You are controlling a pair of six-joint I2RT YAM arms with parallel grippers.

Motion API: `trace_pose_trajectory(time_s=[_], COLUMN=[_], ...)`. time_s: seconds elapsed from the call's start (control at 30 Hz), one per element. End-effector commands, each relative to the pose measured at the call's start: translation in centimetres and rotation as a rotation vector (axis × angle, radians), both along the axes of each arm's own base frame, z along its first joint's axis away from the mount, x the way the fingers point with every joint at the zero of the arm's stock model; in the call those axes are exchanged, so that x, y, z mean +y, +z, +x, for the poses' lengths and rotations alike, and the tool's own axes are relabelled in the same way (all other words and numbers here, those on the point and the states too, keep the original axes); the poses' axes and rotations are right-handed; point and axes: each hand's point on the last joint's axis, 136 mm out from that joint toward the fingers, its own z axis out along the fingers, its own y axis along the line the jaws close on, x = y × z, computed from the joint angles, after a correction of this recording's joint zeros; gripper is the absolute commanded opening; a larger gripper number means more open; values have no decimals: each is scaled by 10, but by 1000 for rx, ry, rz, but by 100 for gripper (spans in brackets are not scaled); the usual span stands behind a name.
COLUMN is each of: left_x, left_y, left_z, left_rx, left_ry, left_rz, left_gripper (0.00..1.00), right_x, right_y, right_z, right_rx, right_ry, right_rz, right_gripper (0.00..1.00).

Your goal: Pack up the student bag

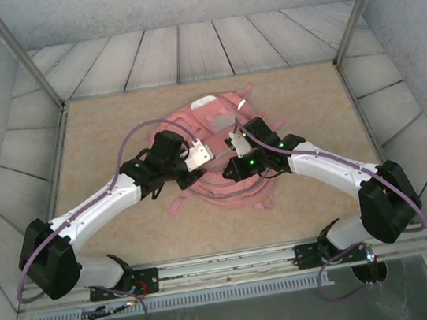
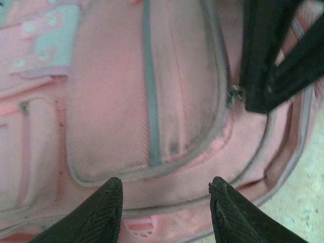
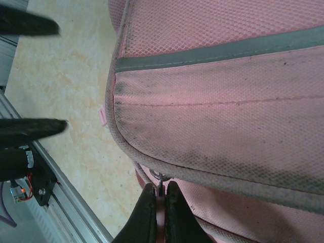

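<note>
We see the student bag (image 1: 209, 118) lying near the middle of the tan table (image 1: 113, 126), with its loose straps (image 1: 227, 196) spread out on the side toward the arm bases. Both arms reach in over it from the near edge.

The left gripper (image 2: 166, 181) hovers just above the bag's front pocket (image 2: 147, 101). Its 2 fingers stand apart with nothing between them, and only pink fabric and a grey trim stripe (image 2: 151, 101) show below.

The right gripper (image 3: 161, 190) has its 2 fingers pinched together on a small metal zip pull (image 3: 160, 178) at the grey-piped edge of the pocket. From the left wrist view we see that same pull at the pocket's right rim, with the black right fingers pressed against it. Bare table shows beside the bag's lower corner.
</note>
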Motion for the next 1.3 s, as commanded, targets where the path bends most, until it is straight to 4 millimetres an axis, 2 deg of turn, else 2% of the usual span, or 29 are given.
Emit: trace_pose_trajectory(time_s=[0.0, 0.23, 0.4, 0.6, 0.9, 0.97, 1.1, 1.27], left_x=[-10, -20, -32, -41, -47, -45, -36, -24], left_y=[13, 6, -1, -12, -19, -19, -21, -15], left_z=[-7, -3, -10, -4, 5, 6, 8, 2], left_rx=[-69, -83, -52, -47, -17, -19, -24, -44], left_ry=[-85, -110, -167, -174, -131, -118, -66, -21], left_rz=[-32, -29, -31, -11, 2, 2, 20, -23], left_gripper=[45, 39, 40, 39, 20, 3, 0, 0], right_x=[9, 10, 10, 10, 8, 6, -13, -60], right_y=[16, 18, 19, 21, 21, 20, 9, -1], right_z=[5, 2, 1, 0, 2, 3, 12, 33], right_rx=[-21, -23, -27, -34, -32, -30, -21, 3], right_ry=[14, 23, 31, 35, 27, 19, -50, -196], right_rz=[57, 80, 82, 94, 86, 76, -30, -120], right_gripper=[0, 0, 0, 0, 0, 0, 0, 0])
